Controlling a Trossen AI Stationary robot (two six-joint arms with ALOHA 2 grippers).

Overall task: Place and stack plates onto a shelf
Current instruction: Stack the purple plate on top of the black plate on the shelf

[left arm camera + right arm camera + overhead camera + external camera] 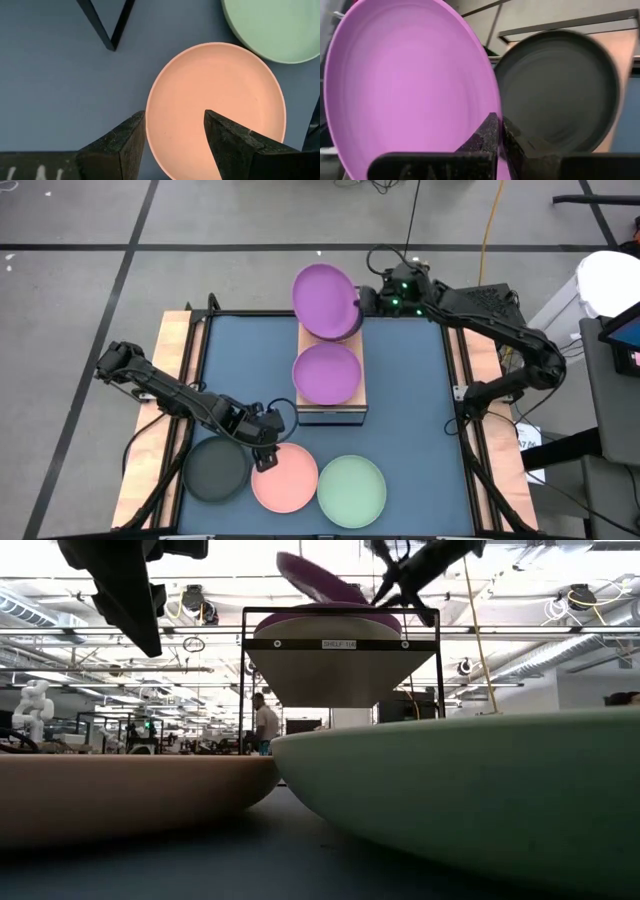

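Observation:
The shelf (331, 411) stands mid-table on the dark blue mat. One purple plate (326, 373) lies on its near half. A black plate (560, 90) lies on its far half. My right gripper (360, 302) is shut on a second purple plate (324, 300), tilted above the black plate. A black plate (215, 470), a pink plate (285, 478) and a mint green plate (351, 490) lie in a row near the table's front edge. My left gripper (264, 450) hovers open over the pink plate's left rim (150, 125), one finger on either side of it, touching nothing. My right gripper pinches the purple plate's rim (490, 107) between its two fingers, one on the hollow side and one on the underside. The fingers come from the table's right. The plate is lifted clear and tilted above the black plate, as the low view (318, 580) also shows.
The dark blue mat (420, 400) has free room to the right and left of the shelf. Wooden table edges (175, 350) flank the mat. A person (265, 725) stands far off in the room behind the table.

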